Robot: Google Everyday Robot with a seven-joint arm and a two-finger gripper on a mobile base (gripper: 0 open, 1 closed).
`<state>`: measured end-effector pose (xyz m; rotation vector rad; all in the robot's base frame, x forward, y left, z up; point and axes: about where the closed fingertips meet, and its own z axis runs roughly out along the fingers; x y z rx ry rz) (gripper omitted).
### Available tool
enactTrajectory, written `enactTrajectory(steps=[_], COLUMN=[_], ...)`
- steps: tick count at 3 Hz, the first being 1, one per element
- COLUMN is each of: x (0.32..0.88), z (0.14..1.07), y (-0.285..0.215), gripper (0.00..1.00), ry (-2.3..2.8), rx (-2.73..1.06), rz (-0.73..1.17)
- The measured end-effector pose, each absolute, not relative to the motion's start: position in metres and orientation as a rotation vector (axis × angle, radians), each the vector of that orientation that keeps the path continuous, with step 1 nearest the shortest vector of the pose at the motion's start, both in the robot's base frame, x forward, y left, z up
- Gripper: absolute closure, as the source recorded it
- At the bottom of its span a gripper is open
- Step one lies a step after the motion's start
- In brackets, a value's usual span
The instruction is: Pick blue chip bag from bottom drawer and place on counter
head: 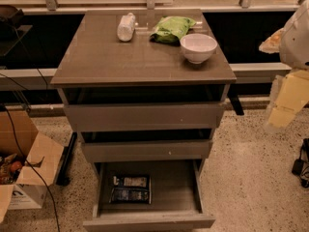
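The counter [120,57] sits on top; the bottom drawer [174,190] stands pulled open; your gripper [287,100] hangs at the right edge, fully open; the blue chip bag [130,188] lies flat in the drawer, well down-left of the gripper, long axis crosswise.

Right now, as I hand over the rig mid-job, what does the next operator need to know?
Gripper: at the right edge of the view, beside the cabinet, well above and away from the bag.
Crinkly dark navy-blue chip bag: lying flat, left of centre, in the grey-brown bottom drawer.
Grey-brown counter: carries a clear plastic bottle, a bright green bag and a white bowl.
Done: drawer open.
Left: reach in, grasp, lift, place on counter.
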<state>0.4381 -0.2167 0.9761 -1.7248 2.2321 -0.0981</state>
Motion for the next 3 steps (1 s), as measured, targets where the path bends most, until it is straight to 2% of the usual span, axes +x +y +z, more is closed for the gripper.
enactTrajectory(steps=[1,3], x=[0.438,0.438], z=[0.976,0.934], y=[-0.217,-0.187], gripper=[0.0,0.0], ry=[2.232,2.08], rx=[-1.725,-1.68], rz=[-0.098,0.112])
